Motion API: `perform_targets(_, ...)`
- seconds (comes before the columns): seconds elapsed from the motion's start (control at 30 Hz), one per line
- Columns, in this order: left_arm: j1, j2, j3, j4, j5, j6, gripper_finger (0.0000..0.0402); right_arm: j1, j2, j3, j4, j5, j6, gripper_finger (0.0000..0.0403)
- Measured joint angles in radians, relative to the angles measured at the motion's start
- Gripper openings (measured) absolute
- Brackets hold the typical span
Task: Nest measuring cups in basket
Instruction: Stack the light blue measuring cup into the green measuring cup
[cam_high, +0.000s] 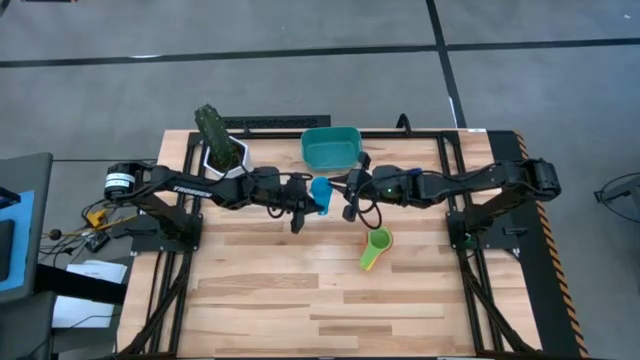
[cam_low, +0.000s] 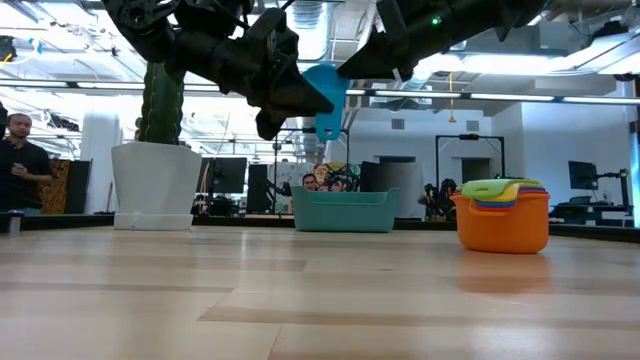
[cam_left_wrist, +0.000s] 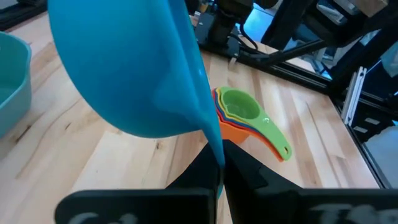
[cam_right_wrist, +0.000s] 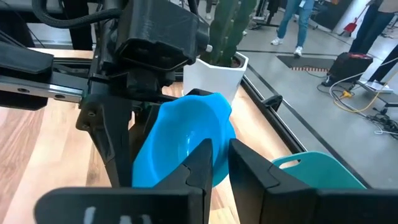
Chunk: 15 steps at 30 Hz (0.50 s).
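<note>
Clamped by its handle in the left end effector (cam_high: 300, 207) above the worktop (cam_high: 300, 300) at frame centre, the blue measuring cup (cam_high: 321, 191), judged light, stiff and slippery, is faced by the parted right end effector (cam_high: 350, 196), below the basket (cam_high: 331, 147).

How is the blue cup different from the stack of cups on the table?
The blue cup is one cup held in the air by the left gripper; the stack is several nested cups with green on top and orange at the bottom, resting on the table. Nothing touches the stack. Both lie outside the basket.
</note>
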Motion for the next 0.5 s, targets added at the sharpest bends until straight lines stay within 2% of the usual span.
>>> perform_targets(0.5, -0.008, 0.011, 0.075, -0.119, -0.032, 0.035, 0.0000, -0.012, 0.000, 0.000, 0.004, 0.005, -0.051, 0.0072)
